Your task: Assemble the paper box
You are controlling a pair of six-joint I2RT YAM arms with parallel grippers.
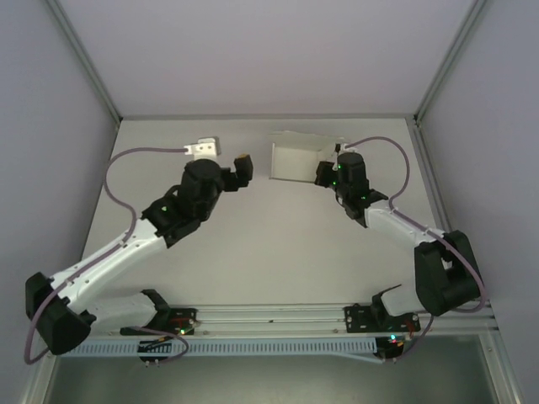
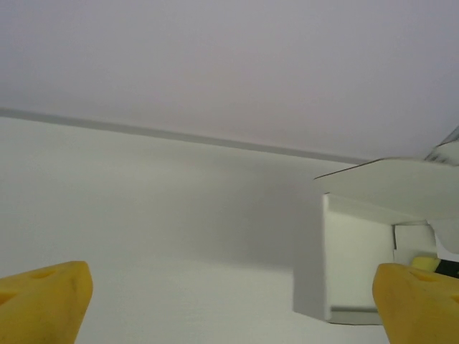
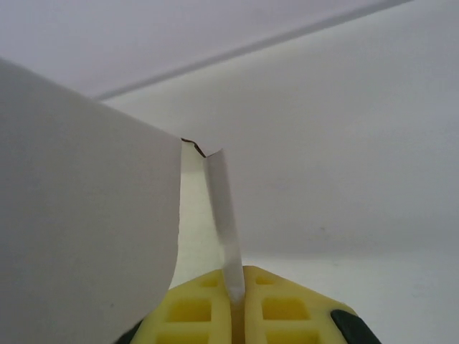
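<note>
Two grippers flank the box (image 1: 296, 162) on the table (image 1: 253, 244): right gripper (image 3: 234, 294), at the box's right side, pinches its thin flap (image 3: 224, 215); left gripper (image 1: 243, 162), left of the box, jaws spread.

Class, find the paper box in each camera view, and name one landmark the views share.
Top external: paper box upper centre-right, at the right claw.
Left wrist: paper box at right edge.
Right wrist: paper box left and centre, flap pinched in right claw.
Shared landmark: table's back edge.
</note>
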